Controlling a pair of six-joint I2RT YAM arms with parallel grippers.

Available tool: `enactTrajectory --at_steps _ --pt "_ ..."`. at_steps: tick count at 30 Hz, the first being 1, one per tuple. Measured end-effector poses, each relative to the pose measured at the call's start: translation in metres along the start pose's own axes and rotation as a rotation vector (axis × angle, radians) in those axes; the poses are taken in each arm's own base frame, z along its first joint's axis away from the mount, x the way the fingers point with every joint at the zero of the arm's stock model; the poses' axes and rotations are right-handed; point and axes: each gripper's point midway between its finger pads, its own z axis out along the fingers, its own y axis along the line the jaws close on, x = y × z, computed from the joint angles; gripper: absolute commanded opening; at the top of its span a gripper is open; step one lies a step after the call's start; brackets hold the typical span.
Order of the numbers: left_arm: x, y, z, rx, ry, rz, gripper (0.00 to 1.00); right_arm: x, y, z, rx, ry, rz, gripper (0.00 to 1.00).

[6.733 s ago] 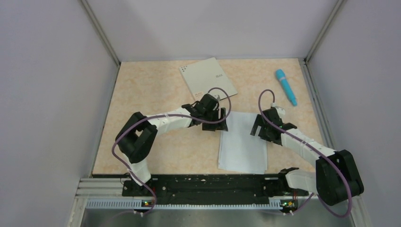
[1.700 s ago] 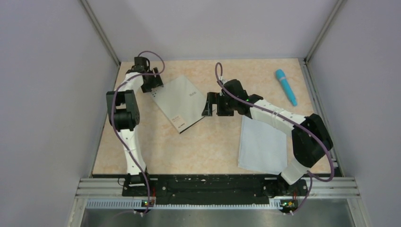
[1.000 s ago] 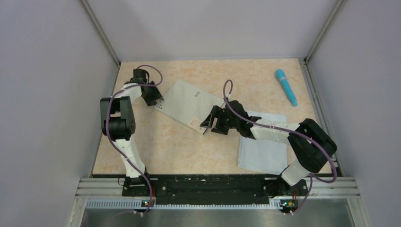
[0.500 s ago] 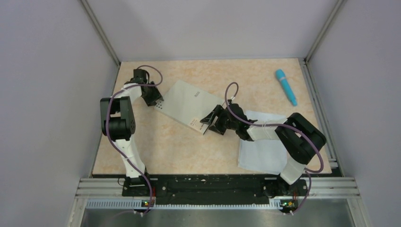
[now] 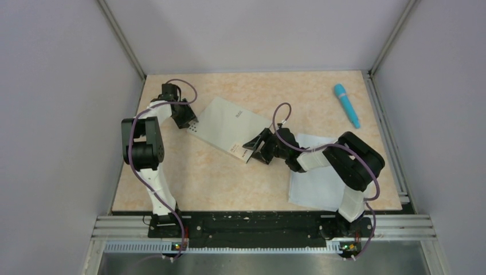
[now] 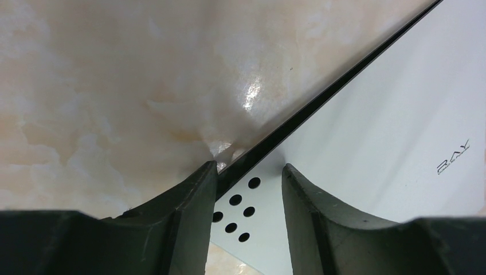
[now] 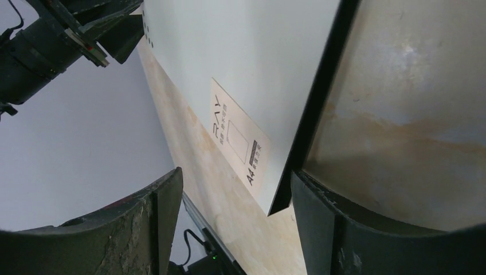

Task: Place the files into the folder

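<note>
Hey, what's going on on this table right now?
Two robot arms are at the closed grey folder. The left gripper straddles its leftmost corner and the right gripper straddles its near corner. Both have open jaws. The white files lie on the table beside the folder, partly under the right arm, not yet inside.

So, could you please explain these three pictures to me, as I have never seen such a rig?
These are two robot arms bolted at the near edge of a table. One picture looks down from above; the other two come from a camera on each wrist, showing its own fingers. On the table lie a grey folder, white sheets and a blue pen-like thing. The left gripper sits at the folder's dotted corner, the right gripper at its labelled corner, both with jaws apart; neither seems to grip it.
</note>
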Motion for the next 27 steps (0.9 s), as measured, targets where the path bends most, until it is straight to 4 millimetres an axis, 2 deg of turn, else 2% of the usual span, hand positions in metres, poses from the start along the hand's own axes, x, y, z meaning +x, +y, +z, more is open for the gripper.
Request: enactTrajectory --at_steps 12,21,23,27 --pt "0.002 0.002 -0.001 -0.011 0.011 -0.002 0.51 -0.012 -0.005 0.009 -0.039 -0.02 0.064 0.66" --pt "0.001 0.001 -0.001 -0.016 0.022 0.001 0.51 -0.016 0.001 0.024 -0.101 -0.023 0.088 0.6" --pt "0.0 0.0 0.0 -0.013 0.023 0.003 0.52 -0.017 0.002 0.027 -0.119 -0.026 0.089 0.54" --pt "-0.005 -0.003 -0.003 -0.009 0.019 0.008 0.58 -0.018 -0.001 0.033 -0.144 -0.04 0.081 0.32"
